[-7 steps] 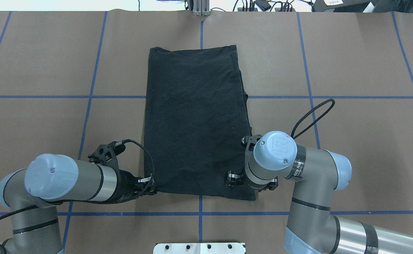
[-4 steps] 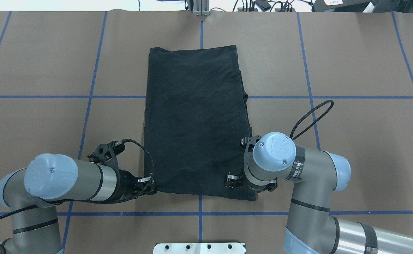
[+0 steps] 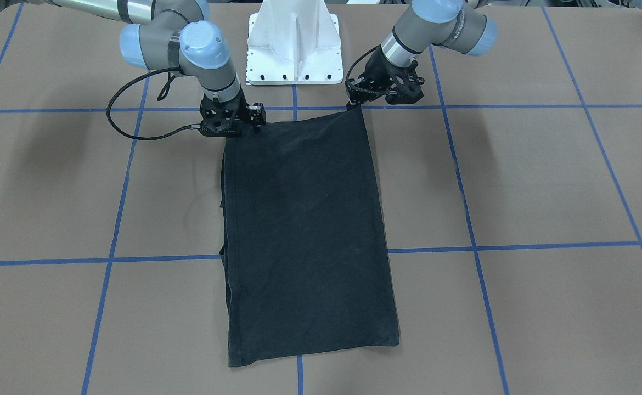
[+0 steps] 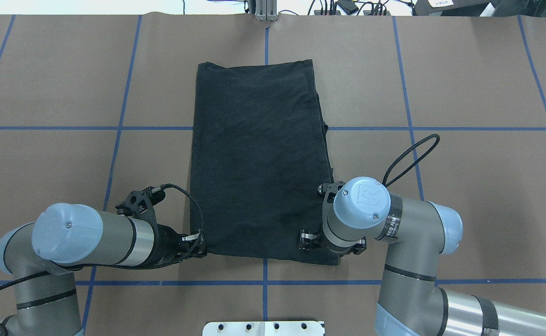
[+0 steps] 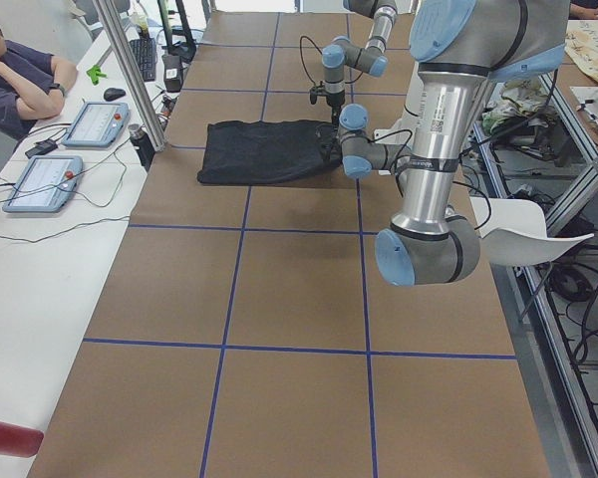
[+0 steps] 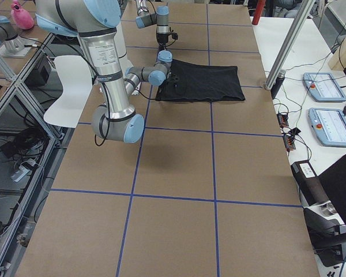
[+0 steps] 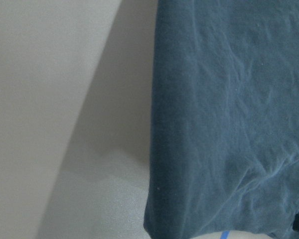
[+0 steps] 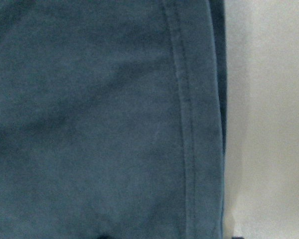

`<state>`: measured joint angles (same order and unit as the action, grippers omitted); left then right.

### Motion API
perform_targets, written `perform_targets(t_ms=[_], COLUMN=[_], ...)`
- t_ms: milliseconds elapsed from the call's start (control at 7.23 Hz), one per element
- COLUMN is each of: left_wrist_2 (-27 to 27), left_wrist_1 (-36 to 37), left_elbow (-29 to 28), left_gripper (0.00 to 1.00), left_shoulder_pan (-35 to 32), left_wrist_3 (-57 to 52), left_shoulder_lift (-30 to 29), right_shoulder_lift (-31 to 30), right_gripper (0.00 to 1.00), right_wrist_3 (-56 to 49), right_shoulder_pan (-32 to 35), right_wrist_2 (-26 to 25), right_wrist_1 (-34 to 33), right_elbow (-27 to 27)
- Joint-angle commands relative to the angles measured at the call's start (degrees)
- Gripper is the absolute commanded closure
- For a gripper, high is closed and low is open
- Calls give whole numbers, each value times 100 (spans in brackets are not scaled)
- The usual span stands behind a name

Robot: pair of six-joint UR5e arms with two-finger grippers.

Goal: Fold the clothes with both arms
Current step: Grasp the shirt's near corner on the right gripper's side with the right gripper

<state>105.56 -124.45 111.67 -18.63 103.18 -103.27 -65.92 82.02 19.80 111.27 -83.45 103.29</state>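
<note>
The black T-shirt (image 4: 259, 158) lies folded into a long rectangle on the table, also in the front view (image 3: 304, 230). Its chest graphic and collar logo are hidden. My left gripper (image 4: 201, 247) is raised above the table at the shirt's near left corner and looks shut on it; in the front view (image 3: 355, 102) that corner is drawn up to a point. My right gripper (image 4: 332, 249) points straight down onto the near right corner, also in the front view (image 3: 232, 130). Two dark fingertips (image 8: 104, 236) show apart at the bottom of the right wrist view, astride the hem.
The table is covered in brown paper with blue tape lines (image 4: 264, 273). The white base pedestal (image 3: 293, 44) stands just behind the shirt's near edge. A black cable loop (image 4: 413, 154) sticks out beside my right wrist.
My right wrist has crept slightly toward the robot's base over the shirt's near right corner. The left arm and the shirt have not visibly moved.
</note>
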Motion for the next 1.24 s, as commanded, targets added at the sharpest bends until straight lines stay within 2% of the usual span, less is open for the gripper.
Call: perform_targets(t_ms=[0,138,277,692,968,1107], left_wrist_2=[0,-9,-9,0,0,-9], left_wrist_1=[0,0,0,0,-9,0], left_elbow=[12,21,21,4,12,30], left_gripper=[100,100,100,100,100,100], left_shoulder_pan=[0,0,0,0,0,0], left_wrist_3=[0,0,0,0,0,0], left_shoulder_lift=[0,0,0,0,0,0], right_shoulder_lift=[0,0,0,9,87,105], right_gripper=[26,26,34,78,95,100], right_wrist_3=[-2,-2,-2,-2,-2,7], right_shoulder_pan=[-2,-2,-2,-2,6,15], right_wrist_2=[8,9,17,9,0,-9], right_wrist_1=[5,13,22,31,31,31], right_elbow=[-2,-2,-2,-2,24,59])
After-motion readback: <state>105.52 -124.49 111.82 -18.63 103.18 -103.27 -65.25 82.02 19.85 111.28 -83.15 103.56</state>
